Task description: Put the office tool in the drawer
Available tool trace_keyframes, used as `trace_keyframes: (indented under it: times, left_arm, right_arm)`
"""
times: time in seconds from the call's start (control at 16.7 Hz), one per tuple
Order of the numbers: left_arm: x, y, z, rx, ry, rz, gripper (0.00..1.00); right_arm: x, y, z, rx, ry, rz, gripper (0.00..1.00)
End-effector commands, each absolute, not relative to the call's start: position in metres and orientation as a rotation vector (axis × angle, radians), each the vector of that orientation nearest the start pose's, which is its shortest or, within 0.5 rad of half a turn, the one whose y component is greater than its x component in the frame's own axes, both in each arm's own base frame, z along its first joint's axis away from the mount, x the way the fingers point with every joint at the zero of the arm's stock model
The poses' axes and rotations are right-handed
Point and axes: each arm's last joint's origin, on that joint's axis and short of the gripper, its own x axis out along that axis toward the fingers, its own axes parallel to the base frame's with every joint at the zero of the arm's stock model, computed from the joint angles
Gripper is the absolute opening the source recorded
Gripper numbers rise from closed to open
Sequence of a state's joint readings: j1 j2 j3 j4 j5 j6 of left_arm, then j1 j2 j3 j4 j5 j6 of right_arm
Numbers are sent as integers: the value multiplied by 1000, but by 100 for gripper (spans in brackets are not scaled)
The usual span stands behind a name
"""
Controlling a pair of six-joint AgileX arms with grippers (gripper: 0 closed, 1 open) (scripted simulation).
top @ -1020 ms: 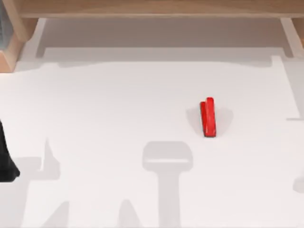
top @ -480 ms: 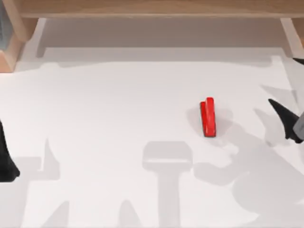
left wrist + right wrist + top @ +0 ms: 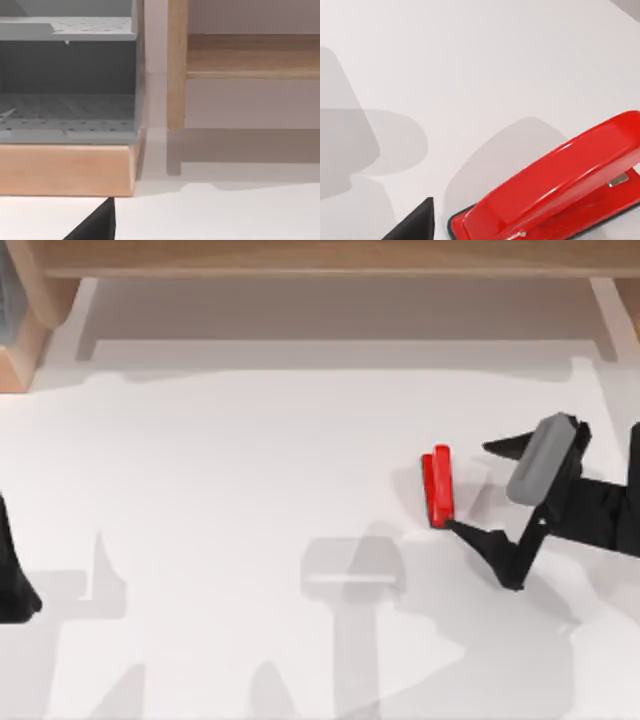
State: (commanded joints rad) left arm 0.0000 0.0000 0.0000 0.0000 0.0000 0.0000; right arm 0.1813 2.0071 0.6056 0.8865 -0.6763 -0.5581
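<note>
Glossy red stapler [image 3: 438, 487] on a dark base, right gripper [image 3: 473, 488] spread wide just beside it.

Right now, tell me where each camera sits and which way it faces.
Top view: above the table, looking down on the stapler; the right gripper reaches in open from the right, the left arm is parked at the left edge.
Left wrist view: on the left arm, facing the drawer and wooden frame; one fingertip shows.
Right wrist view: on the right arm, close over the stapler; one fingertip shows.
Shared: the stapler, in the top and right wrist views.
</note>
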Motion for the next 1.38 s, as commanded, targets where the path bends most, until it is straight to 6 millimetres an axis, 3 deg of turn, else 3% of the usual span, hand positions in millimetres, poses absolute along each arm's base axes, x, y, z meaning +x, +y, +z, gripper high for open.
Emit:
trace_keyframes:
  times: [0.24,0.48,0.78,1.02,1.2,1.38]
  left_arm:
    - [106,-1,160,0,0,0,100]
    - [106,-1,160,0,0,0,100]
    - [106,-1,160,0,0,0,100]
    - [106,-1,160,0,0,0,100]
    - [106,-1,160,0,0,0,100]
    - [106,-1,160,0,0,0,100]
  right_arm:
    - [327,100,65,-205,471,912,100]
    - [348,136,84,-110,607,864,100]
    - [377,204,139,-66,782,847,100]
    - [381,251,179,-66,1045,763,100]
    - [383,263,193,-74,1257,600,100]
    - [390,253,197,-57,1419,370,100]
